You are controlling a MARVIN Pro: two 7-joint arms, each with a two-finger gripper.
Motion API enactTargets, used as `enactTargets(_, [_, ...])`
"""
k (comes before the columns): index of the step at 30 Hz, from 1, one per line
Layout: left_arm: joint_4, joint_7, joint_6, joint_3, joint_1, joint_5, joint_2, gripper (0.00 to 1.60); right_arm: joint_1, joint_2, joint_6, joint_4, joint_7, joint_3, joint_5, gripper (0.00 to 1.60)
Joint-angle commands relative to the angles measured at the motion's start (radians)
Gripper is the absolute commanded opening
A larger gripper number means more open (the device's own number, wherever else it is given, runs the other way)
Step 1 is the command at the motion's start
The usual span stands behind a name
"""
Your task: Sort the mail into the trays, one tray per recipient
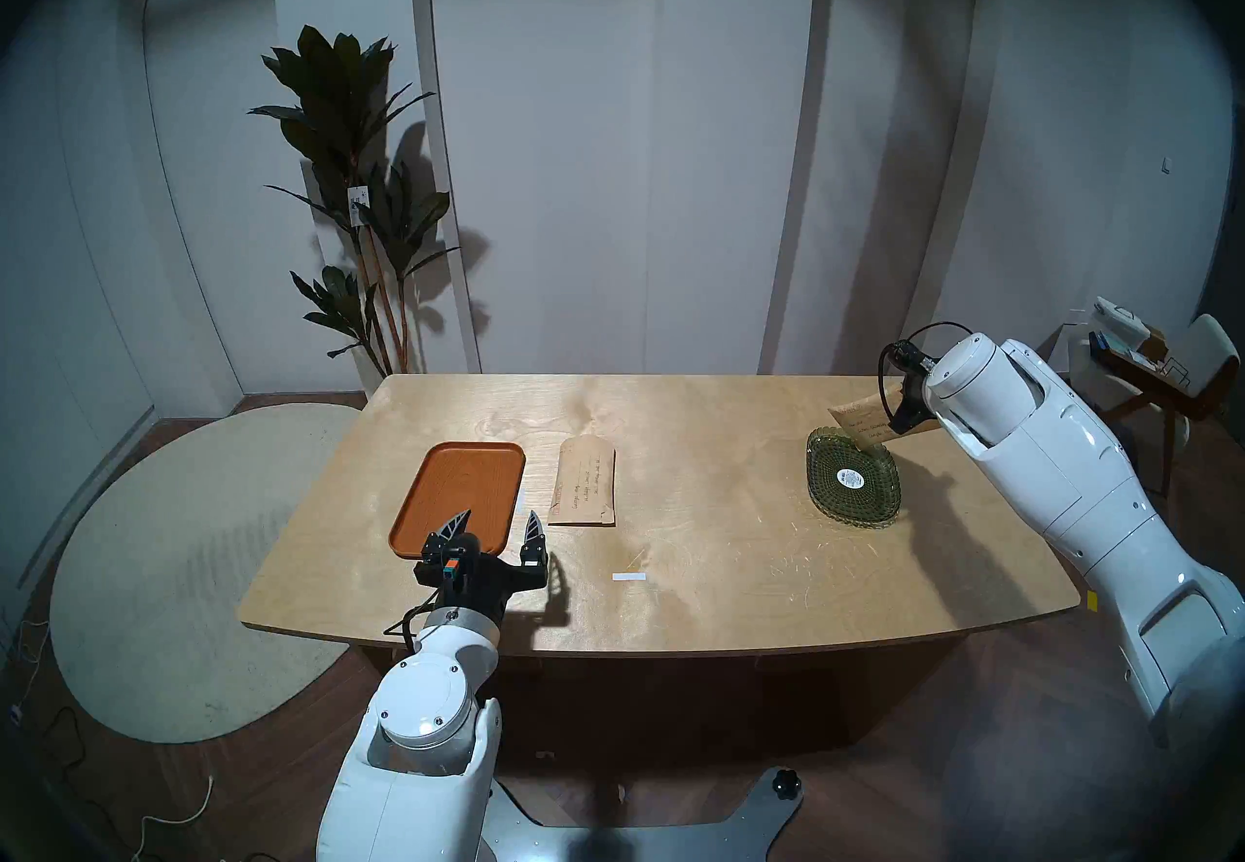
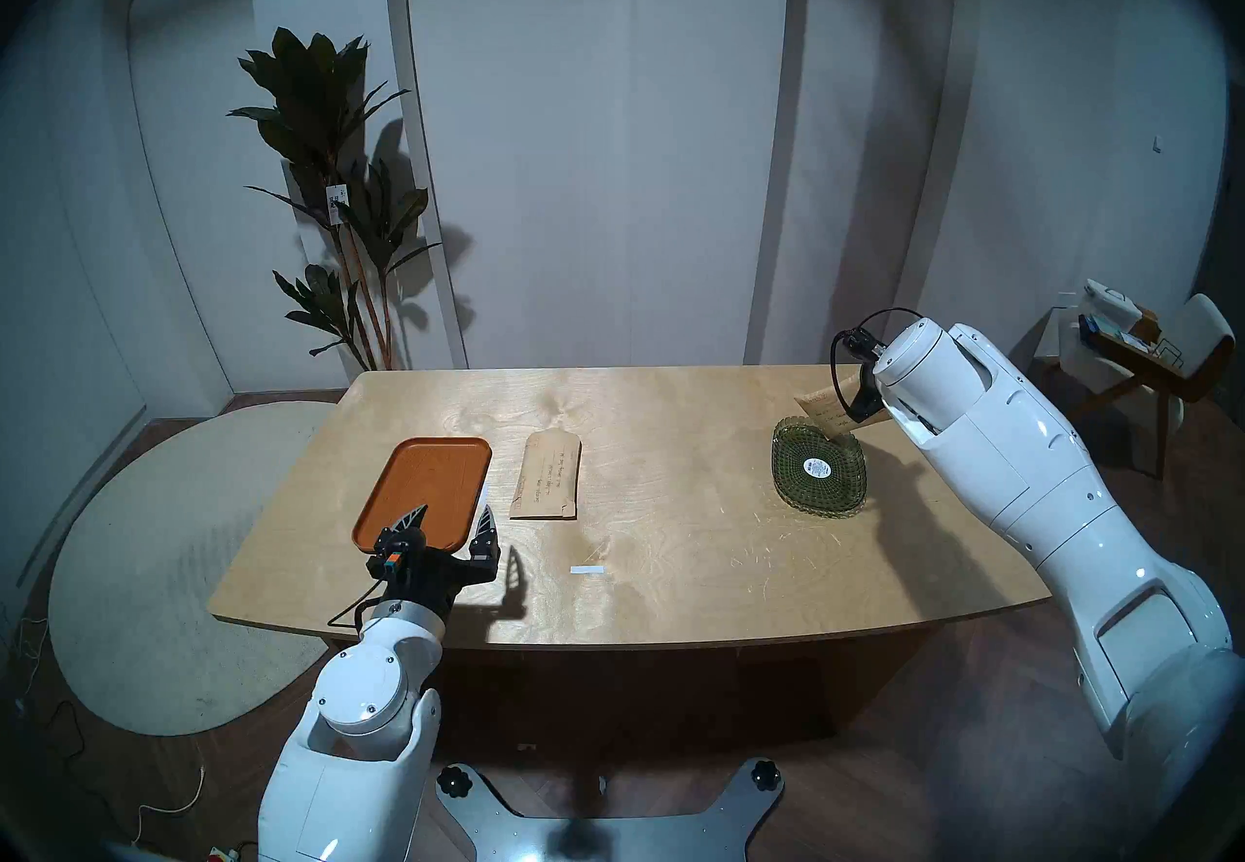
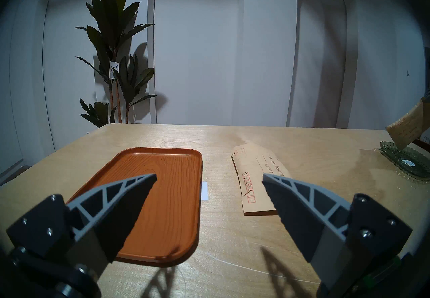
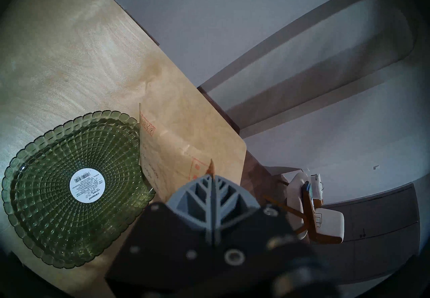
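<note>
Pale arched wall behind, wood table [image 1: 674,571]. Right gripper [image 4: 211,174] pinched on held envelope [image 4: 176,150], hanging tilted over far rim of green glass dish [image 4: 41,232]; dish centre at 8 o'clock from fingertips in right wrist view. Envelope long axis slants down into dish. Second envelope [image 1: 585,482] flat beside orange tray [image 1: 465,490], long axis 12–6, at 2 o'clock from spread, empty left gripper [image 3: 209,176], the nearer arm.
</note>
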Motion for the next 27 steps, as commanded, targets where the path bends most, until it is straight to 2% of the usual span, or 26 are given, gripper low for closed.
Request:
enactTargets(1, [-0.023,0.001,-0.004,-0.002,-0.005,-0.001,0.0,1.6,0.005,0.006,-0.001,-0.013,-0.02,0.025,0.003,0.0])
enactTargets(13, [-0.023,0.001,-0.004,-0.002,-0.005,-0.001,0.0,1.6,-0.008,0.029,0.018,-0.064,-0.033,0.036,0.014,0.0])
enactTargets(27, [-0.023,0.001,-0.004,-0.002,-0.005,-0.001,0.0,1.6,-0.092,0.056,0.078,-0.178,-0.059,0.066,0.029,0.0])
